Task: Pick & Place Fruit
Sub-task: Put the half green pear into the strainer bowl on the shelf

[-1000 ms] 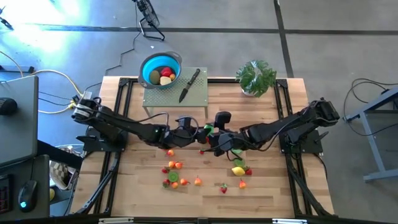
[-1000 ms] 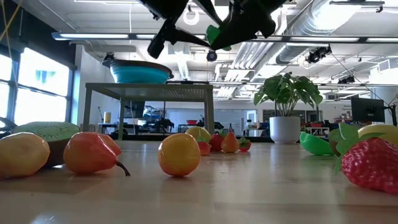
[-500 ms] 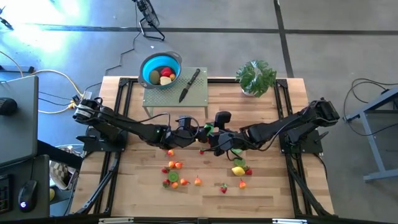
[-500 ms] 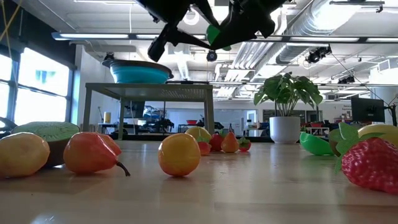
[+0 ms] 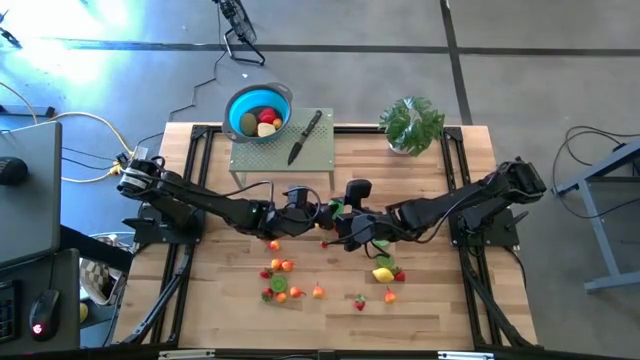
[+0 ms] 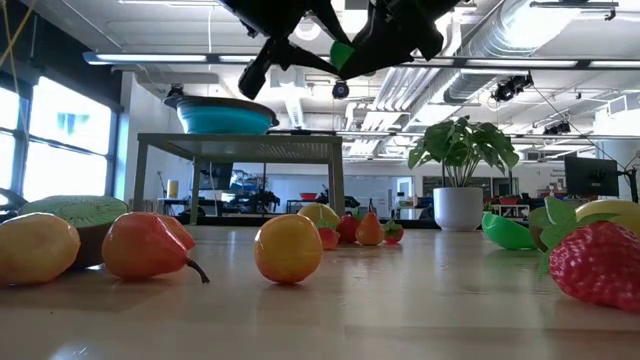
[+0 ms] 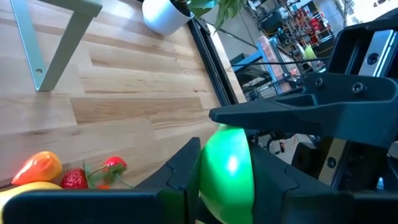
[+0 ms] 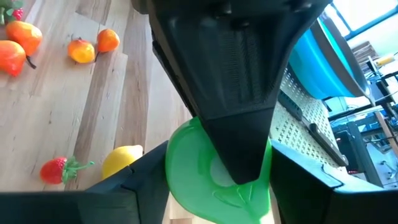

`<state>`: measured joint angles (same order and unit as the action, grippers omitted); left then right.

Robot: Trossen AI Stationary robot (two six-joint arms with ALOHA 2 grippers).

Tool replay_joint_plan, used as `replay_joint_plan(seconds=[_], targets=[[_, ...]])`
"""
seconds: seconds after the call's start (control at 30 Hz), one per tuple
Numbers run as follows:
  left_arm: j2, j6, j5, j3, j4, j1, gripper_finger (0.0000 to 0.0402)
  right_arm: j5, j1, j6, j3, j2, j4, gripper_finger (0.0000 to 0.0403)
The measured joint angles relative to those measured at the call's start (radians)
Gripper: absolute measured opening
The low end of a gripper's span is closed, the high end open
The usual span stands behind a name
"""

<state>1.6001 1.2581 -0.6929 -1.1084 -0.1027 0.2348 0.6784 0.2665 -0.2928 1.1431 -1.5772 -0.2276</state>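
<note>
The left gripper and the right gripper meet above mid-table, both on one green fruit half. In the left wrist view the left fingers flank the green piece on both sides, touching or nearly so, while a right finger lies across its top. In the right wrist view the right fingers straddle the same piece, with the left gripper's broad finger pressed against its flat face. So both grasp it, held aloft in the low view, well above the wood.

This looks like a handover in mid-air, the piece passing between arms. Next, I judge, one gripper must let go cleanly before the other carries the fruit to the blue bowl on the small stand at the far edge. More fruit lies scattered on the table nearer the front, still to be picked.
</note>
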Motion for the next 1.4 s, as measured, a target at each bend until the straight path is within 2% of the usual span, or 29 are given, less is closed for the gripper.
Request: replay_joint_plan(seconds=[0.3, 0.5, 0.83, 1.13, 1.4], targets=[[0.000, -0.025, 0.003, 0.000, 0.002, 0.001, 0.0088, 0.015, 0.038, 0.000, 0.000, 0.000, 0.000, 0.0290], [0.000, -0.032, 0.002, 0.000, 0.002, 0.000, 0.0087, 0.150, 0.077, -0.059, -0.001, 0.018, -0.001, 0.0322], [-0.042, -0.119, -0.003, 0.001, 0.001, -0.034, 0.0086, 0.240, 0.110, -0.067, -0.001, 0.202, -0.001, 0.0324], [-0.122, -0.258, -0.007, 0.001, 0.001, -0.067, 0.0086, 0.239, 0.113, 0.051, 0.000, 0.362, -0.074, 0.0325], [-0.187, -0.359, -0.002, 0.001, 0.011, -0.091, 0.0086, 0.236, 0.114, 0.141, 0.000, 0.417, -0.151, 0.0325]])
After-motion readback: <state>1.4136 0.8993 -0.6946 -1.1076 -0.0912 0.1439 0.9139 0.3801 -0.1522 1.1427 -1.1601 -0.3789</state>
